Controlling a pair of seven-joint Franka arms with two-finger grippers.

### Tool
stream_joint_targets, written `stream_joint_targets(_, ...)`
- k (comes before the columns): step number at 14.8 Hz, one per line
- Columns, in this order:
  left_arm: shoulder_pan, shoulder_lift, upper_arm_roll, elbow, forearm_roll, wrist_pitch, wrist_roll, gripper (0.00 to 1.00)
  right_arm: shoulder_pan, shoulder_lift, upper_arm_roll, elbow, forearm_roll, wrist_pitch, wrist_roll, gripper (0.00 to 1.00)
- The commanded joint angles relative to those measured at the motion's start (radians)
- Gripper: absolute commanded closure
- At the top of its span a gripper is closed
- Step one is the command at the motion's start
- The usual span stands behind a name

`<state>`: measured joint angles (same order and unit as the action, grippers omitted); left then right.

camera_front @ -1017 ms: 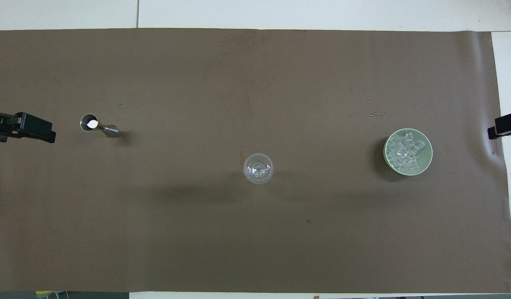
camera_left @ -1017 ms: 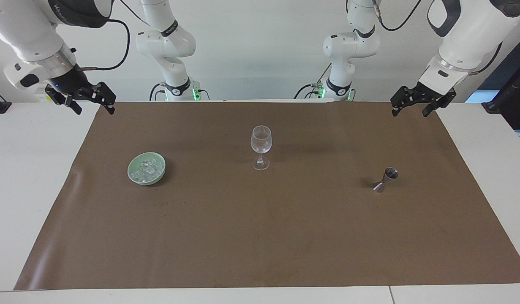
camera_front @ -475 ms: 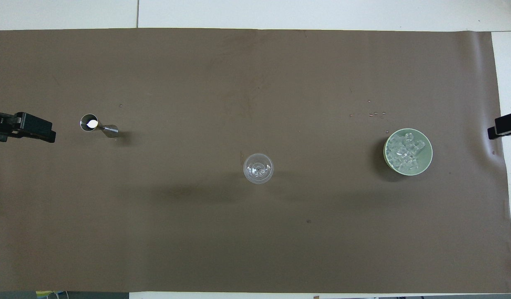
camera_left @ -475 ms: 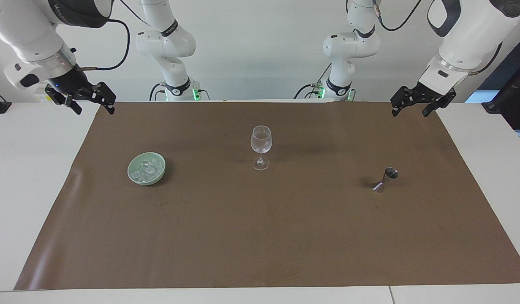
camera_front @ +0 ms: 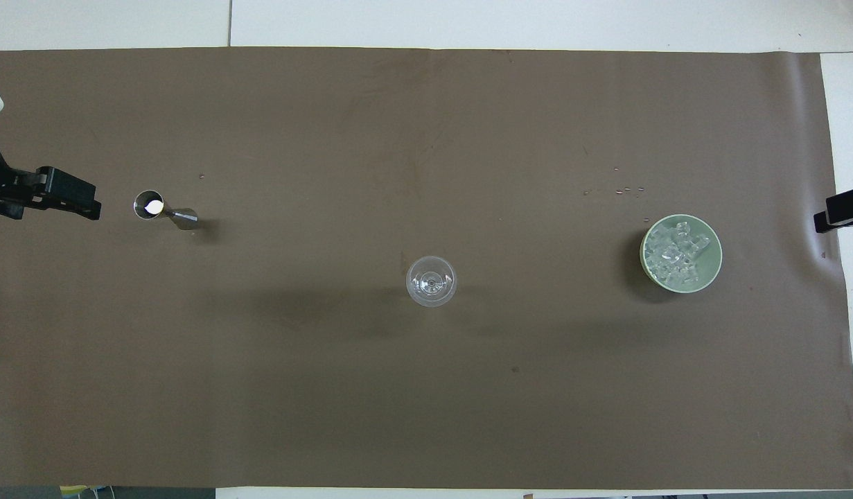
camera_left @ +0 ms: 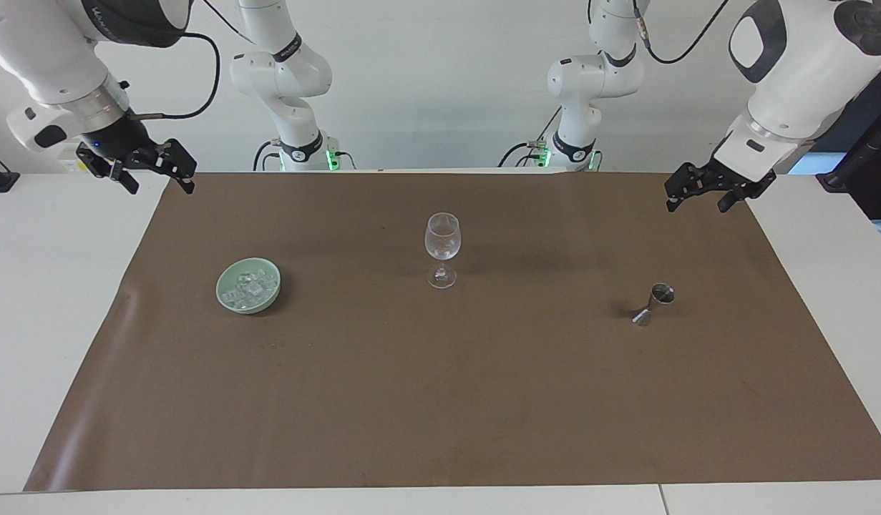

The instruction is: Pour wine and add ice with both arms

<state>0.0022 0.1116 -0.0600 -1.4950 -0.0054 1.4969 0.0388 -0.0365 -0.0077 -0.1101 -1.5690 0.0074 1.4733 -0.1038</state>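
An empty-looking wine glass point(camera_left: 441, 250) point(camera_front: 431, 281) stands upright mid-mat. The ice point(camera_left: 250, 290) point(camera_front: 675, 253) is heaped in a pale green dish point(camera_left: 222, 293) point(camera_front: 714, 267) toward the right arm's end. A steel jigger point(camera_left: 653, 304) point(camera_front: 164, 211) stands toward the left arm's end, with a bright glint in its cup. Wine is out of view. My left gripper point(camera_left: 698, 202) point(camera_front: 66, 199) hangs open over the mat's edge at its own end, empty, short of the jigger. My right gripper point(camera_left: 161, 184) point(camera_front: 842, 211) waits open and empty over the mat's edge at its end.
The brown mat point(camera_left: 440, 400) covers most of the white table point(camera_left: 54, 322). A few small specks point(camera_front: 627, 188) lie on the mat, slightly farther from the robots than the dish.
The left arm has turned and its gripper has dropped a little and crept toward the jigger. The right arm and the tabletop things have not moved.
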Motion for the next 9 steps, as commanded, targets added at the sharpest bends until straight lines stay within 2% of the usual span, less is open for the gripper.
stream_joint_targets(1, 0.015, 0.179, 0.017, 0.212, -0.024, -0.075, 0.001, 0.00, -0.003, -0.012, 0.000, -0.013, 0.013, 0.001, 0.001, 0.00)
stream_joint_targets(2, 0.028, 0.213, 0.037, 0.249, -0.047, -0.089, 0.000, 0.00, -0.002, -0.012, 0.000, -0.013, 0.013, 0.001, -0.001, 0.00)
stream_joint_targets(5, 0.019, 0.296, 0.118, 0.274, -0.096, -0.092, -0.054, 0.00, -0.002, -0.012, 0.000, -0.014, 0.013, 0.001, -0.001, 0.00)
stream_joint_targets(7, 0.019, 0.341, 0.123, 0.311, -0.125, -0.087, -0.214, 0.00, -0.002, -0.012, 0.000, -0.013, 0.013, 0.001, -0.001, 0.00)
stream_joint_targets(9, 0.032, 0.390, 0.146, 0.343, -0.210, -0.072, -0.420, 0.00, -0.002, -0.012, 0.000, -0.014, 0.013, 0.001, 0.001, 0.00)
